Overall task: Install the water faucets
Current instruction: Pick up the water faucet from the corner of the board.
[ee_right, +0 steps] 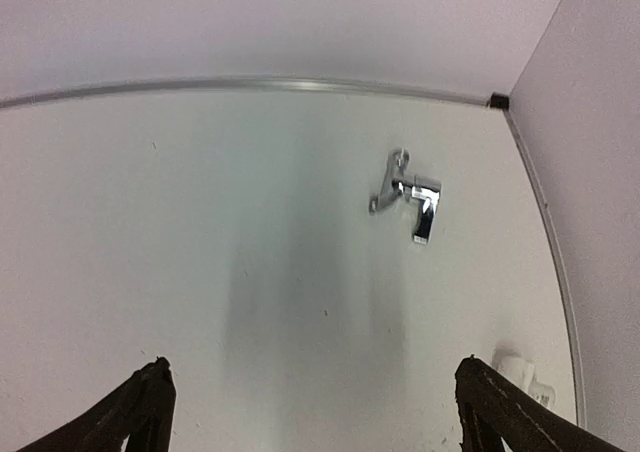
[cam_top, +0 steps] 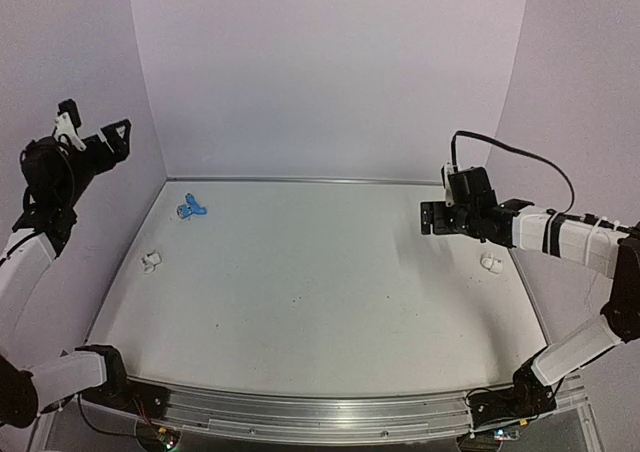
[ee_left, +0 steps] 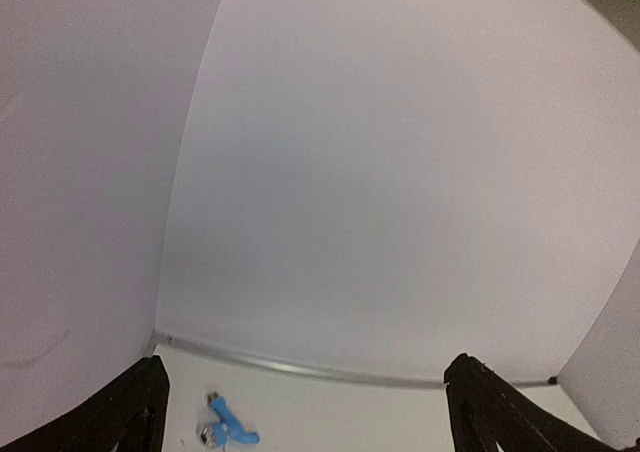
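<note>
Water faucets, top view: the blue faucet (cam_top: 190, 210) lies on the table (cam_top: 320, 302) at about 10 o'clock, near the back-left corner. The silver faucet does not show here, probably hidden under the right arm.
White fittings, top view: left fitting (cam_top: 150, 262) at 9 o'clock by the table edge, apart from the blue faucet. Right fitting (cam_top: 491, 263) at 3 o'clock by the opposite edge.
Left gripper (cam_top: 98, 122), top view: raised high off the left edge, jaws spread wide, nothing in them.
Right gripper (cam_top: 432, 217), top view: hangs over the table at 2 o'clock, pointing inward. Jaws hard to read from this angle.
Left wrist view: jaws fully apart and empty. Blue faucet (ee_left: 228, 430) at 7 o'clock in frame, far below, nearer the left finger.
Right wrist view: jaws fully apart and empty. Silver faucet (ee_right: 408, 194) on its side just right of centre. Right fitting (ee_right: 522, 372) at 4 o'clock, just outside the right finger.
Step in hand (judgement): reach and pick, with nothing installed yet.
Doing it well (judgement): centre each faucet between the fingers before descending. Grip across the body, not the handle or spout, and leave the mating end free for its fitting. The silver one looks slick, so close squarely. Keep the right finger clear of the nearby fitting.
</note>
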